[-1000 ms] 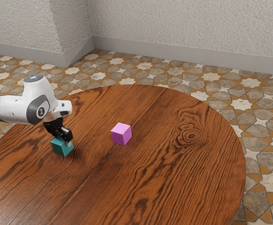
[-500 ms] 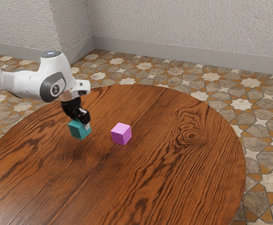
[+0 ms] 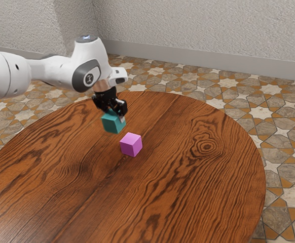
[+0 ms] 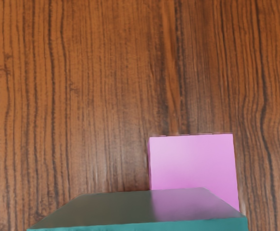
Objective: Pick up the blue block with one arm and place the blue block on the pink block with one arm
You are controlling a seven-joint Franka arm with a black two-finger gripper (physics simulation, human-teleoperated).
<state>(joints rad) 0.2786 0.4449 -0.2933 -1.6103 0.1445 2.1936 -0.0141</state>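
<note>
Your gripper (image 3: 112,112) is closed on the blue block (image 3: 113,124). Its two black fingers press the block from opposite sides and hold it in the air, clear of the table (image 3: 198,202). The pick-up looks done.

In the exterior view, the pink block (image 3: 131,144) rests on the wood near the held block, lower and toward that view's right. In the wrist view, the blue block sits just under the hand and its edge overlaps part of the pink one beyond it, so the two are close but not yet lined up.

You have yet to centre the blue block over the pink one, lower it, and let go. Past the table are a patterned tile floor (image 3: 269,101) and a grey wall (image 3: 213,25).
</note>
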